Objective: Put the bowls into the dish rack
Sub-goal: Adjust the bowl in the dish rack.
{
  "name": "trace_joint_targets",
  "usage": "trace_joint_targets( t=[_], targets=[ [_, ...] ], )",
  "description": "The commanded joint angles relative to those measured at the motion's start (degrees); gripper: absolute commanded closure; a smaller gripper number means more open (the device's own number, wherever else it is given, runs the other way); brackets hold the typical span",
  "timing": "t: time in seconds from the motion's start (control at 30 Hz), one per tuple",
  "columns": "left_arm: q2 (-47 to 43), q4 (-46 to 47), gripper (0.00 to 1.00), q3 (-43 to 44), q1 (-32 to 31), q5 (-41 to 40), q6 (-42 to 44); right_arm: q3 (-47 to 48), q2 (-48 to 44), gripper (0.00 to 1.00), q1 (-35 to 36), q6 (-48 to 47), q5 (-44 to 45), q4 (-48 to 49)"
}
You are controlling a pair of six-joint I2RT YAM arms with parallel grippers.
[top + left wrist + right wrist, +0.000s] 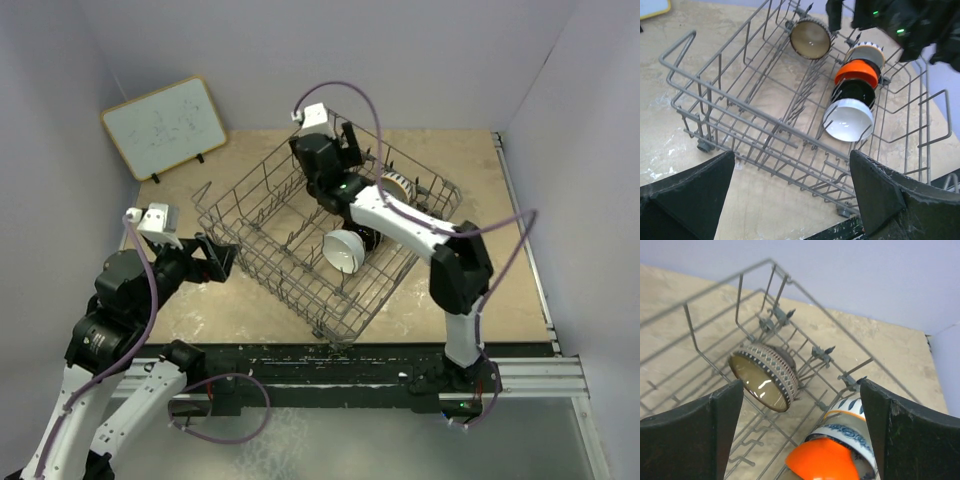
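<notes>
The right gripper [800, 440] stands wide, with nothing between its fingers [695, 435]. Just beyond them, nearer the left finger, the brown bowl [765, 382] stands on edge among the tines of the dish rack [260, 268] (its glossy inside faces the camera). By the right finger sit the blue-and-white bowl [845, 432] and the orange bowl [822, 462]. The left gripper [792, 200] is likewise wide and empty, outside the rack's near wall. Ahead of its right finger, the white bowl [849, 120] and the black bowl [855, 92] lean in a row.

Rack [740, 107] left side free; bowls [855, 92] crowd right.
</notes>
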Motion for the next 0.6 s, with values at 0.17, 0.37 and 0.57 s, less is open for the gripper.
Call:
trace_joint_targets(
  t=[0.17, 0.37, 0.57],
  targets=[
    [4.4, -3.8, 0.01, 10.3, 0.1, -0.1, 1.6, -7.6, -20.9, 0.0, -5.7, 13.6, -12.3, -12.0],
    [7.0, -7.8, 0.01, 15.3, 0.1, -1.1, 1.8, -19.3, -32.9, 0.0, -10.5, 19.5, -17.8, -13.7],
    [7.7, -9.0, 0.01, 16.2, 0.1, -1.8, 1.0, -25.8, -39.0, 0.0, -11.4, 19.6, -17.5, -13.3]
  ],
)
